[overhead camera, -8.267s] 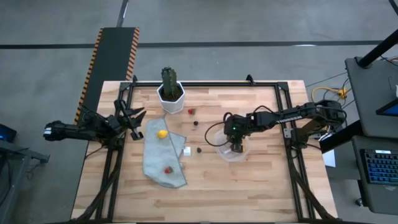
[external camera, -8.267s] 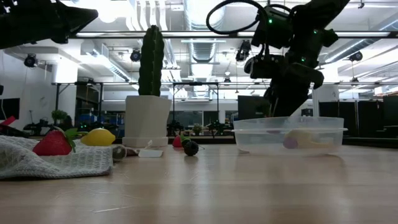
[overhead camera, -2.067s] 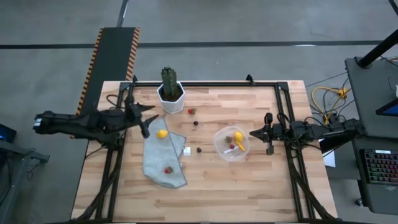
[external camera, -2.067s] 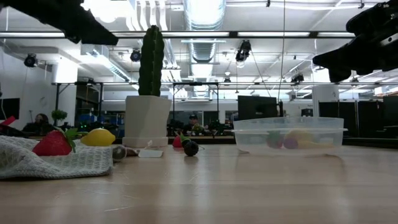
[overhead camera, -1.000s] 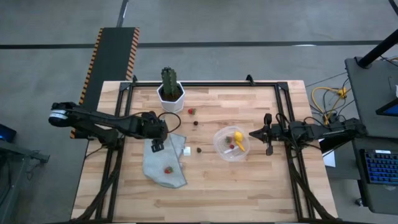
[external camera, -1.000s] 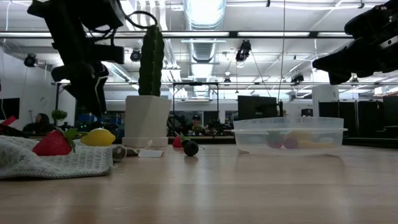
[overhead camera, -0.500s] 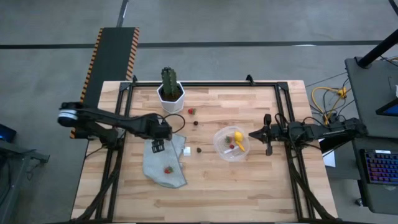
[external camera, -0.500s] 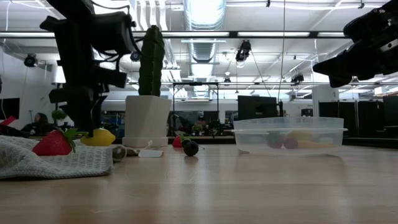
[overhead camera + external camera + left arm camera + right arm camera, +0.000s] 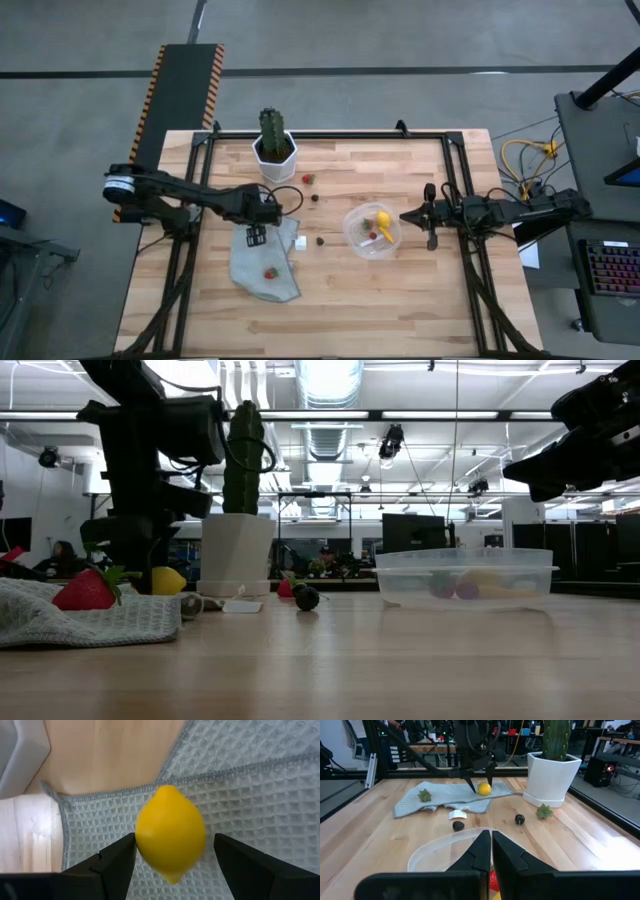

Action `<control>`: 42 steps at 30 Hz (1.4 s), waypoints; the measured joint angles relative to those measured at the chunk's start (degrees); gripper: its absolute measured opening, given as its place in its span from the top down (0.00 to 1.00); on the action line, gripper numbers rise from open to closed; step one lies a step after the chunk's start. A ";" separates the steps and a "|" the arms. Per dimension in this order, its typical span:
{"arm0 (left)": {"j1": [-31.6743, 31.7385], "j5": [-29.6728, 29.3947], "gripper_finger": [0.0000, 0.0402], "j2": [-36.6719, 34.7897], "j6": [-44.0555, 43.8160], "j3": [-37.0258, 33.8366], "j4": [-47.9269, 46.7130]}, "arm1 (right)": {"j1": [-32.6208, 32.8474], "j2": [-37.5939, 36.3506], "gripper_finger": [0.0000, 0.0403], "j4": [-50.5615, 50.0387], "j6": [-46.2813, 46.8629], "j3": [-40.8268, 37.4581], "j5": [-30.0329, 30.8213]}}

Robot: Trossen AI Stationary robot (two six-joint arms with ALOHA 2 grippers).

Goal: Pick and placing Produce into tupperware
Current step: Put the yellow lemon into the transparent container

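A yellow lemon (image 9: 171, 832) lies on the grey waffle cloth (image 9: 262, 268) at the table's left. My left gripper (image 9: 256, 228) points down over it, open, with one finger on each side of it. A red strawberry (image 9: 268, 272) sits on the cloth's near part. The tupperware (image 9: 350, 228), a round clear tub, stands right of centre and holds a second lemon (image 9: 382, 219) and red pieces. My right gripper (image 9: 405, 214) hovers level just right of the tub, shut and holding nothing. My left gripper comes at the lemon from above with its fingers (image 9: 117, 857) on either side of the lemon's middle (image 9: 145, 840). One fingertip stands right at the lemon's edge, and I cannot tell whether it touches. The lemon rests on the cloth.
A cactus in a white pot (image 9: 274, 150) stands at the far edge behind the cloth. A small white cube (image 9: 300, 241) lies by the cloth's right edge. Dark and red berries (image 9: 320, 240) (image 9: 315, 197) (image 9: 307, 180) are scattered between the cloth and the tub.
My left gripper has come down over the lemon and shifted a little toward the table's right, tipping steeper. Its fingers now stand beside the lemon, and it has opened wider. The lemon and the cloth have not moved.
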 joint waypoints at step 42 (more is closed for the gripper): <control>0.84 0.76 0.55 2.10 12.60 7.09 2.30 | 0.00 -0.02 0.98 0.02 -0.02 -0.02 0.03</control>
